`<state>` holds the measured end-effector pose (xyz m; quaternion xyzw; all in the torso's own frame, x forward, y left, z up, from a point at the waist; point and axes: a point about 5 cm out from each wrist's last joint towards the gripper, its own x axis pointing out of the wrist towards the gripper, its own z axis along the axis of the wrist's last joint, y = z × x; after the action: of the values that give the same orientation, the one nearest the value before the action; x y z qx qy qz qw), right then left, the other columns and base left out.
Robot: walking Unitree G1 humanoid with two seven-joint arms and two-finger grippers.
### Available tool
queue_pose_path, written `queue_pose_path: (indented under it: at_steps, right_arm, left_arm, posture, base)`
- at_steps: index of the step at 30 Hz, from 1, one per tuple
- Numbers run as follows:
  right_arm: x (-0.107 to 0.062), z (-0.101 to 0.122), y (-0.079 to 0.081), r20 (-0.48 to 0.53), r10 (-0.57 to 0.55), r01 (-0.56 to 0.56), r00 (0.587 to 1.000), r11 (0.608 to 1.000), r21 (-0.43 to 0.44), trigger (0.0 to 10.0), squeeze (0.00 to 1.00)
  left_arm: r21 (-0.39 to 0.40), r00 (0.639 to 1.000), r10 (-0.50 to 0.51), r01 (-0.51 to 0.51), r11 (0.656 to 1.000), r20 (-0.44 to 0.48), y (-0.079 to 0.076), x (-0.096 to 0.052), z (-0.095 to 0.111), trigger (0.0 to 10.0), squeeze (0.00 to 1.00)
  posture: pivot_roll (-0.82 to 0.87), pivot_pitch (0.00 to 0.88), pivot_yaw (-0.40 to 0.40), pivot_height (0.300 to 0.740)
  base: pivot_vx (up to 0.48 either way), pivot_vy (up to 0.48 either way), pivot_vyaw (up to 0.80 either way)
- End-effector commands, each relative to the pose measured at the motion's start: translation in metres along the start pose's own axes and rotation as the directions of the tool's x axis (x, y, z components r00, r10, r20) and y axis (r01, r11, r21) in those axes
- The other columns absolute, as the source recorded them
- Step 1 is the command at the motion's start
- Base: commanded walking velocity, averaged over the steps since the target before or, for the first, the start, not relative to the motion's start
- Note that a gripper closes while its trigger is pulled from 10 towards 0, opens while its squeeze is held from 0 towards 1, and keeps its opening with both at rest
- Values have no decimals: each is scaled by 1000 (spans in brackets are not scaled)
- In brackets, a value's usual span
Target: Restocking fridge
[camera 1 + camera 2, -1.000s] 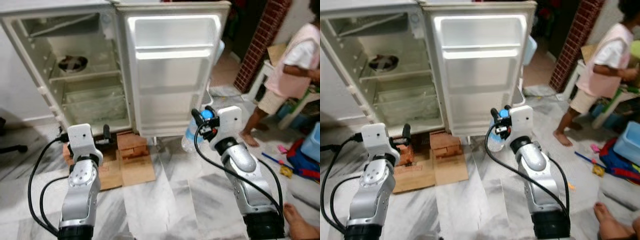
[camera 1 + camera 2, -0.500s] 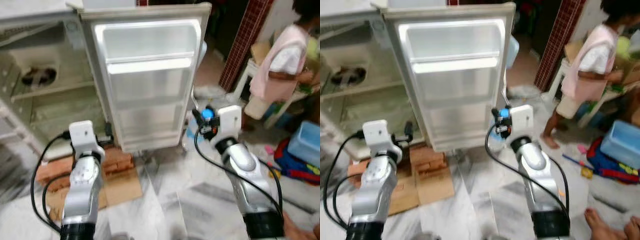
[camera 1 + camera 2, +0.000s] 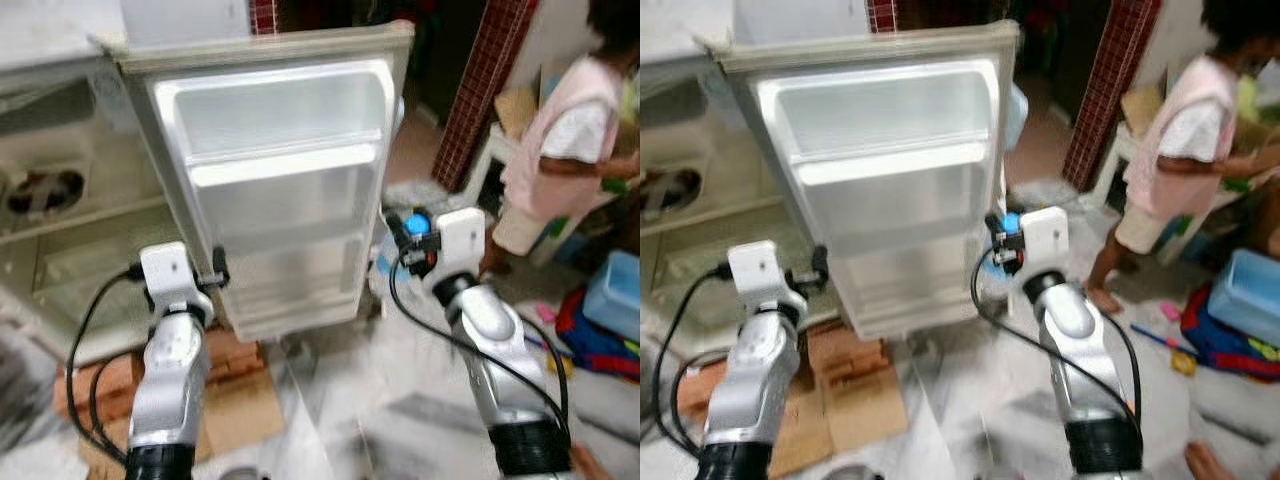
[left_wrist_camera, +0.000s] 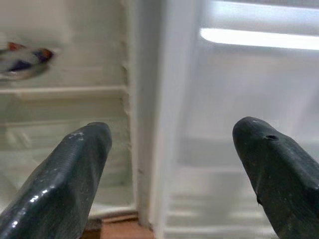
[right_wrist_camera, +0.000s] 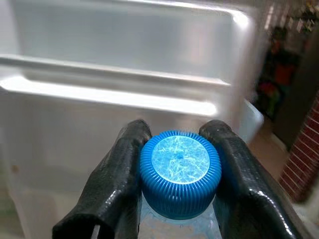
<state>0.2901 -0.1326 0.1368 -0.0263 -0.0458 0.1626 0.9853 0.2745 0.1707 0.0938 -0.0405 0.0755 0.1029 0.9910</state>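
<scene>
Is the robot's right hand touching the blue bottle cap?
Touching. In the right wrist view, both black fingers of the right end effector press against the sides of the cap, no gap.

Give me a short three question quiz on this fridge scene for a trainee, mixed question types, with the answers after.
1. True or false: the right pincer grips a clear plastic bottle with a blue ribbed cap.
2. Is the left pincer open or shut?
3. The white fridge door is: A shut, B open, C removed.

Key: 1 true; 2 open; 3 B.
</scene>
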Motion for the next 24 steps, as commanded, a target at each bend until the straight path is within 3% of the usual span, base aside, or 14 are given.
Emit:
queue_pose_path:
  at_steps: [1,3,13,24]
  right_arm:
    - [5,9,10,46,40,-40,998,999,-4,10000,0]
    - [4,9,9,44,39,-39,998,999,-5,10000,0]
    - [5,9,10,46,43,-42,998,999,-7,10000,0]
    - [5,9,10,46,42,-41,998,999,-10,10000,0]
  left_arm:
    - [5,999,38,-38,999,-19,8,0,-1,10000,0]
    - [-9,999,36,-36,999,-22,7,0,-2,10000,0]
    - [0,1000,15,-15,1000,-16,4,0,-1,10000,0]
    - [5,999,39,-39,999,-13,5,0,0,10000,0]
  posture:
    - [-3,0,-5,740]
    - [-4,0,-4,740]
    - [-3,0,-7,740]
    - [-4,0,-5,740]
  base:
    - [0,431,0]
    - [0,422,0]
    - [0,0,0]
    - [0,-460,0]
